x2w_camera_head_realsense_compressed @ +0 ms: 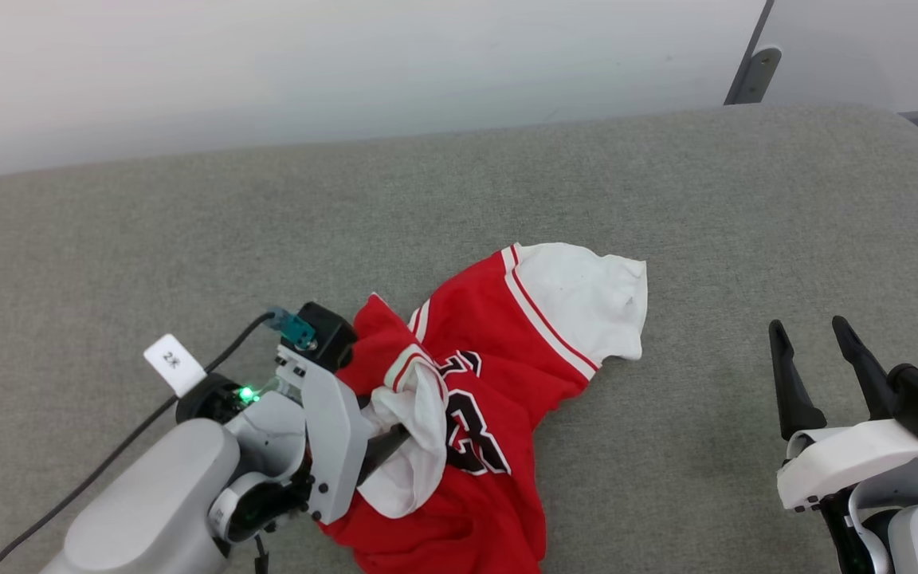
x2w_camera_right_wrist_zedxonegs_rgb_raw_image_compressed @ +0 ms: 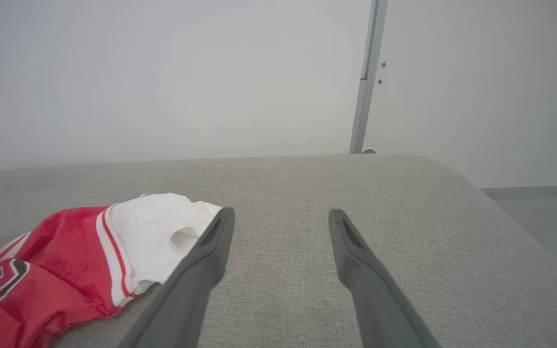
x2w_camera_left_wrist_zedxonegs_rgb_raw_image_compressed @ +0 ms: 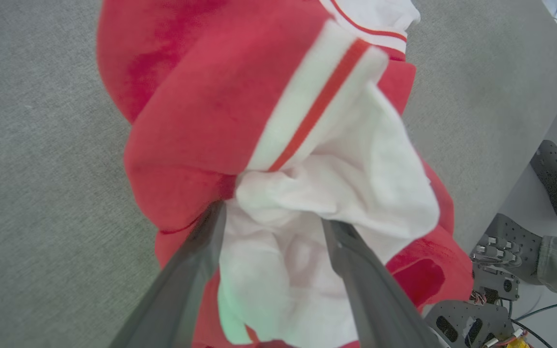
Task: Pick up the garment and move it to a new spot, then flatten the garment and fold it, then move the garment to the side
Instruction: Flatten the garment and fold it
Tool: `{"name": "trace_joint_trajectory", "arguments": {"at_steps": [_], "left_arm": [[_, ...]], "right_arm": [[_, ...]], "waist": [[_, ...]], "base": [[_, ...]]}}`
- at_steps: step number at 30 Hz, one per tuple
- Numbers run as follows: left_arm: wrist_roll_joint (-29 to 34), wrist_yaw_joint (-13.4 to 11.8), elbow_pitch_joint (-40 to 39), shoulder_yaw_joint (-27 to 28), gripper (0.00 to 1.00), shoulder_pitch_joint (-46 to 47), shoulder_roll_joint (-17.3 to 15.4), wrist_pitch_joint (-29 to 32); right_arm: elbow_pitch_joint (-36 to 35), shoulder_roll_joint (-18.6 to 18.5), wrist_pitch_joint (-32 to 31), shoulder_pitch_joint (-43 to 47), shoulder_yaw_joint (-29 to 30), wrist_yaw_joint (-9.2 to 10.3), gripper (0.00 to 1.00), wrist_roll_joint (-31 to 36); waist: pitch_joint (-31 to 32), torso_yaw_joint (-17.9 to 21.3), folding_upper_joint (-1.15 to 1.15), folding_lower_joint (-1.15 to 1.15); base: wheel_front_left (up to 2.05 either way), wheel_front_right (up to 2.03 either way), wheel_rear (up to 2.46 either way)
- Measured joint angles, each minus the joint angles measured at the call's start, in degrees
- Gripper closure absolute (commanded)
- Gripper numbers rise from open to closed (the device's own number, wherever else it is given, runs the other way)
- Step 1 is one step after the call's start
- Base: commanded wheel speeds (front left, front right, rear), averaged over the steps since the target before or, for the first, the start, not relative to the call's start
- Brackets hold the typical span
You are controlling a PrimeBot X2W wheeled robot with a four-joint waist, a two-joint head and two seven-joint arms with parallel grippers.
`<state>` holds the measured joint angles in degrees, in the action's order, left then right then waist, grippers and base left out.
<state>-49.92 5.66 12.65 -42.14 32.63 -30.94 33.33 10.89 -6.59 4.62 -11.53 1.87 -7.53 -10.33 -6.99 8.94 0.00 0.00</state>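
Garment front and centre, lying crumpled on the grey padded surface, red body bunched up and the black-and-white lettering facing up near the middle. One white sleeve fans out flat toward the far right of the heap, its red-and-white stripe trim clear to see. The other white sleeve is wadded up at the near left, and that is where the left gripper sits: nosed right into the cloth, jaws spread wide, white fabric bulging between the two dark fingers without being pinched. From the head camera, one of those fingers pokes out under the sleeve and a green light glows on the wrist, with a white tag on the cable beside it. Over on the other side, the right gripper is well apart from the shirt, jaws wide apart with nothing between them, fingers pointing away across bare grey padding. In its own wrist view the flat sleeve lies just beside its left finger.
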Motion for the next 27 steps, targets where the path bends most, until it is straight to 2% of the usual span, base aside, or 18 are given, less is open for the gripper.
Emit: {"name": "trace_joint_trajectory", "arguments": {"at_steps": [1,2,3,5,11,15,19,26,27], "left_arm": [[0.0,0.2,0.5,-0.1,0.36,0.0,0.3,-0.1],[-0.2,0.4,1.0,-0.2,0.36,0.2,0.4,-0.3],[-0.6,0.5,1.3,-0.1,0.61,0.3,0.6,-0.3],[-1.2,0.6,1.8,-0.1,1.0,0.5,0.9,-0.6],[-2.6,0.9,1.5,0.3,1.0,1.4,0.4,0.0],[-3.5,-0.2,0.1,1.5,1.0,1.4,-1.2,0.7],[-4.0,-1.6,-1.6,3.7,1.0,1.0,-4.8,1.0],[-3.4,-4.4,-2.0,7.9,1.0,-0.5,-13.6,0.2],[-3.4,-4.6,-1.4,8.5,0.93,-1.0,-14.6,-0.3]], "right_arm": [[0.0,0.0,0.0,0.0,0.0,0.0,0.0,0.0],[0.0,0.0,0.0,0.0,0.1,0.0,0.0,0.0],[0.0,0.0,0.1,0.0,0.1,0.0,0.0,0.0],[0.0,0.0,0.1,0.0,0.1,0.0,0.0,0.0],[0.0,0.0,0.2,0.0,0.5,0.0,0.0,0.0],[-0.1,0.1,0.1,0.1,0.8,0.0,0.0,0.0],[-0.3,0.1,0.1,0.4,1.1,0.0,0.0,0.0],[-0.8,-0.1,-0.2,0.5,1.5,0.0,0.0,-0.2],[-0.9,-0.1,-0.2,0.5,1.5,0.0,0.0,-0.3]], "waist": [[-0.1,0.1,0.0,0.0],[-0.2,0.1,0.0,0.0],[-0.3,0.1,0.0,0.0],[-0.4,0.1,0.0,0.0],[-0.2,-0.2,0.0,0.0],[0.0,-0.6,0.0,0.0],[0.0,-1.1,0.0,0.0],[-0.6,-1.5,0.0,0.0],[-0.7,-1.5,0.0,0.0]], "base": [[0.0,0.0,0.0],[0.0,0.0,0.0],[0.0,0.0,0.0],[0.0,0.0,0.0],[0.0,0.0,0.0],[0.0,0.0,0.0],[0.0,0.0,0.0],[0.0,0.0,0.0],[0.0,0.0,0.0]]}}
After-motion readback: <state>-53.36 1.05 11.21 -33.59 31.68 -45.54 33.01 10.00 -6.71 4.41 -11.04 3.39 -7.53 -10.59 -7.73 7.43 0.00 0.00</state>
